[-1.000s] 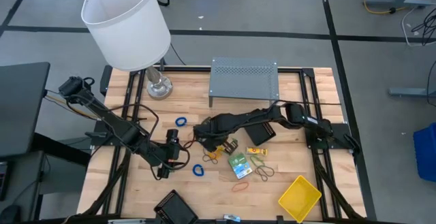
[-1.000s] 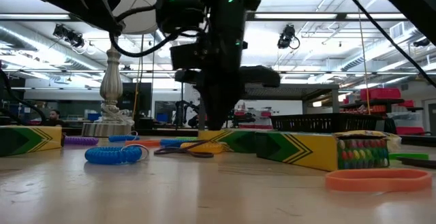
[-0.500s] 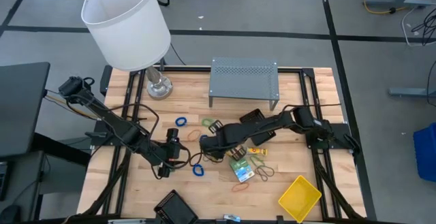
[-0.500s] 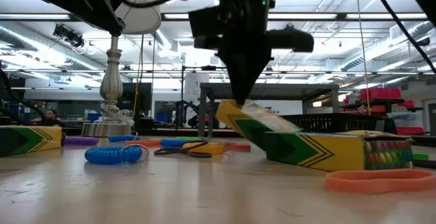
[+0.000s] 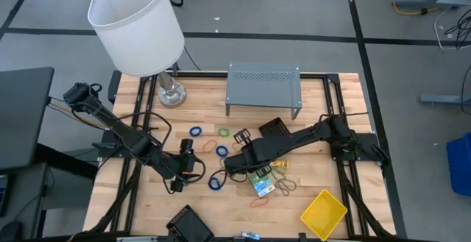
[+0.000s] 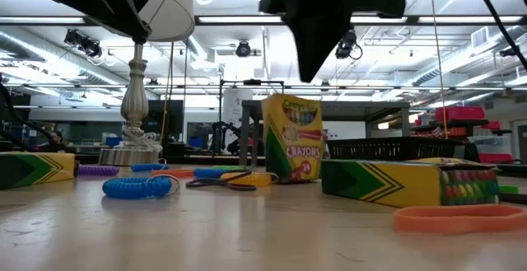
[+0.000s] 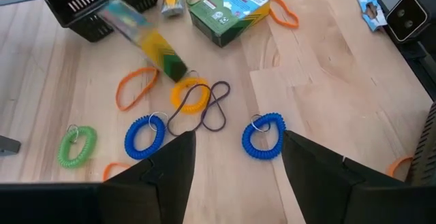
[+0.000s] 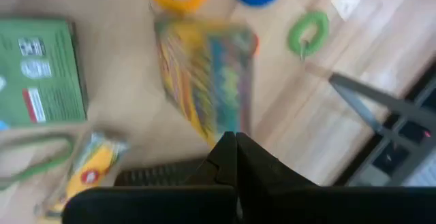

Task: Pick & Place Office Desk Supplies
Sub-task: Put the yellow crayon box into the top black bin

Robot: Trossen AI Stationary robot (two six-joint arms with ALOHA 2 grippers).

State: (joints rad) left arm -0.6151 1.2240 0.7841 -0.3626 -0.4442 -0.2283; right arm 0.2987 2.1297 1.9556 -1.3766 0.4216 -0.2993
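Right pincer [image 6: 317, 65], fingers together and empty, hangs above an upright crayon box [image 6: 292, 137]; left pincer [image 7: 235, 163] hovers apart.

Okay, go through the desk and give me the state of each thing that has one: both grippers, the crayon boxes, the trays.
Left gripper: open, empty, above the loops.
Right gripper: shut, empty, above the standing crayon box.
Standing crayon box: upright on the table, free of the gripper.
Second crayon box: lying flat.
Yellow tray: empty.
Black mesh tray: open side up.
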